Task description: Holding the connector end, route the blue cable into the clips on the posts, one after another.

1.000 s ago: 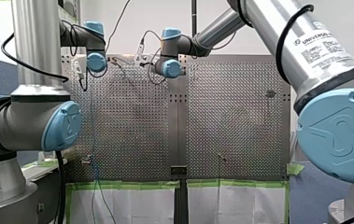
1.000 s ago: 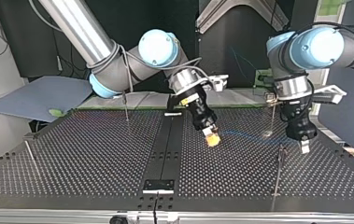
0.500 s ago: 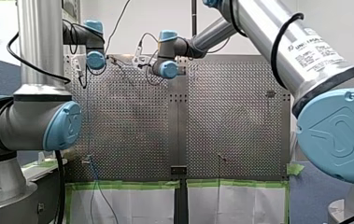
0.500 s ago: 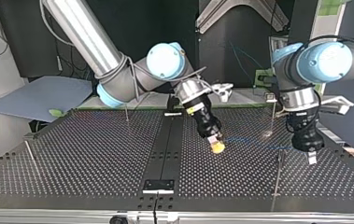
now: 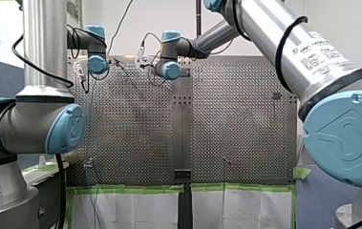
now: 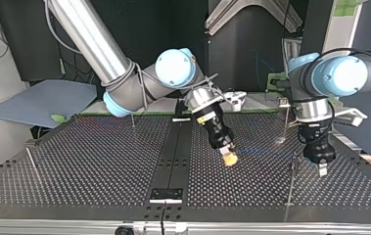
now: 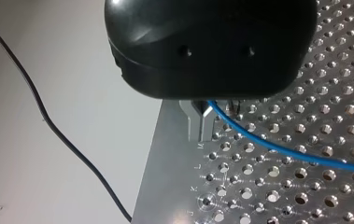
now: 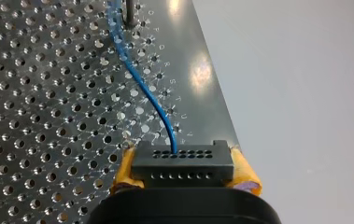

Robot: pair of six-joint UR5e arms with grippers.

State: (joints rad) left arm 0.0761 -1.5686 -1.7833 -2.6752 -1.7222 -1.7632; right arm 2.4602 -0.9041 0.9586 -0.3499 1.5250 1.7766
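In the right wrist view my right gripper [image 8: 184, 179] is shut on the black connector [image 8: 182, 163], with its yellow pads [image 8: 127, 170] on either side. The blue cable [image 8: 142, 84] leaves the connector and curves across the perforated plate to a post [image 8: 130, 11]. In the left wrist view my left gripper [image 7: 210, 109] is shut on the blue cable [image 7: 282, 149], which runs off sideways over the holes. In the top view my right gripper [image 6: 229, 157] hangs near the middle and my left gripper [image 6: 322, 169] at the right, beside a thin post [image 6: 290, 181]. A faint stretch of the blue cable [image 6: 266, 149] spans between them.
More thin posts stand on the table [image 6: 100, 186]: one behind my left gripper [image 6: 286, 120], one at the back [image 6: 132, 120], one at the top view's left edge [image 6: 31, 164]. A black strip [image 6: 173, 152] runs down the middle. Green tape [image 5: 131, 188] lines the near edge in the front view.
In the top view my right gripper has moved right and nearer with the connector. My left gripper has come nearer and lower, toward the front right post.
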